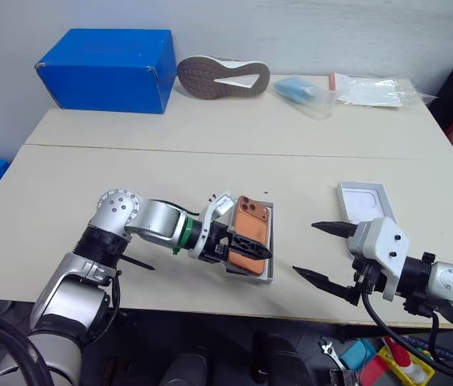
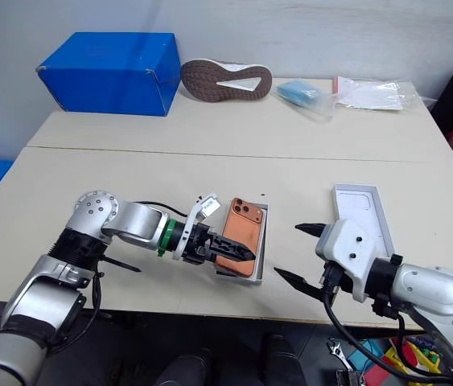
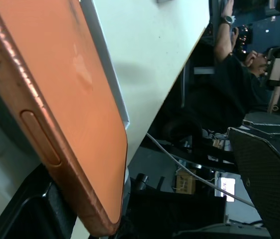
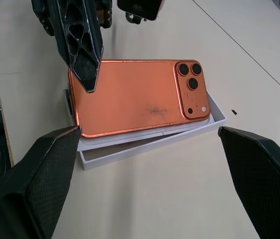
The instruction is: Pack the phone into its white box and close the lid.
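Phone: lying tilted across the white box, camera end up, not seated.
My left gripper: spread over its near end.
My right gripper: spread, empty.
Handling: stiff, slick, light; I'd pinch the long edges.
Lid: apart, inside up.

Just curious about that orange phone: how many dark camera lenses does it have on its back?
3, clustered at one corner of the phone, which lies back-up on the white box: two side by side, one beside them. A smaller dark dot sits nearby.
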You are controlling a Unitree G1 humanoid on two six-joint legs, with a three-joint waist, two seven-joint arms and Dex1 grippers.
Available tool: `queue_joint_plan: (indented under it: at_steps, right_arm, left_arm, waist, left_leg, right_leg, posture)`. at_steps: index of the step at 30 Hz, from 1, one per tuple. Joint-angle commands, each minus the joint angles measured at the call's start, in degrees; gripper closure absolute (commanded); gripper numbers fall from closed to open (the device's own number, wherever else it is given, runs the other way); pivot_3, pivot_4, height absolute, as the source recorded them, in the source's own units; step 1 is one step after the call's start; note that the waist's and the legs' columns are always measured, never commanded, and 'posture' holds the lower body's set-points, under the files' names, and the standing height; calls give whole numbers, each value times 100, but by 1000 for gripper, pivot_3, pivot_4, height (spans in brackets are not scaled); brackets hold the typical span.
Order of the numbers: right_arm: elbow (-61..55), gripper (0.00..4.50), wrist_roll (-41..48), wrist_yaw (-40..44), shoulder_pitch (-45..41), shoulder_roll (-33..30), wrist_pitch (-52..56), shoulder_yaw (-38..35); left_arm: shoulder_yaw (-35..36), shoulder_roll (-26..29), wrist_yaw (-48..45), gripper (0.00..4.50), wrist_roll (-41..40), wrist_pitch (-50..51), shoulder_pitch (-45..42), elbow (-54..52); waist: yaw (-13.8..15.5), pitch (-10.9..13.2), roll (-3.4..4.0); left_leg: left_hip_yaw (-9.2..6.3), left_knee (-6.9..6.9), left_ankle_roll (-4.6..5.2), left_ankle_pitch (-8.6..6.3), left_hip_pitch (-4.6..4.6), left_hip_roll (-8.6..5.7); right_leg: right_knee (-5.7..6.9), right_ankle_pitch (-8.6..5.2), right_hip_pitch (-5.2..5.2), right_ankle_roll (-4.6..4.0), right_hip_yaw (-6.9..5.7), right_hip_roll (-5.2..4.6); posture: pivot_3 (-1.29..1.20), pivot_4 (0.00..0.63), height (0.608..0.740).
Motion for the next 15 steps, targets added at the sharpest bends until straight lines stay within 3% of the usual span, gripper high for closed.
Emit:
queue_joint_plan:
  at_steps: [1,15]
  right_arm:
    - [-81,0,-16,22,-70,-3,-127,35]
    - [-42,0,-96,28,-79,29,-197,131]
  left_arm:
    - [-49,97,-369,28,-82,147,-204,-68]
    - [-75,246,-476,28,-82,66,-320,16]
  waist:
    - [1,0,0]
    - [0,0,0]
  left_leg:
    - [0,0,0,0,0,0]
    - [0,0,0,0,-1,0]
  right_leg:
    - [0,0,0,0,0,0]
    - [0,0,-1,0,0,-1]
  posture:
    - [0,150,740]
    - [0,150,740]
